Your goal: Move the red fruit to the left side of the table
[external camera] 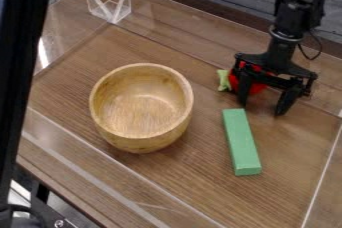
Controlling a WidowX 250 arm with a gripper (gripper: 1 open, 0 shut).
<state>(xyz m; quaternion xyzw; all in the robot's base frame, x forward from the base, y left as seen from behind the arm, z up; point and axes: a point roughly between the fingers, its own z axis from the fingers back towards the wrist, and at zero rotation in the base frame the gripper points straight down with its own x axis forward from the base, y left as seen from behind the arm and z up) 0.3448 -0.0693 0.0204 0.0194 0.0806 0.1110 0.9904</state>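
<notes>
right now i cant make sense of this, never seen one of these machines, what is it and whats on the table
It is a single robot arm, seen here by one camera looking down at the table from above and to one side. The black mechanism at the upper right is its hand end, with dark metal fingers close above the brown wood-grain tabletop.

Right at the fingers is a small bright red toy strawberry with a green leafy end. The fingers partly cover it and look open, so I would not call it held.

Nearer the camera lie a round light-wood bowl and, to the right of it, a flat green rectangular block.
</notes>
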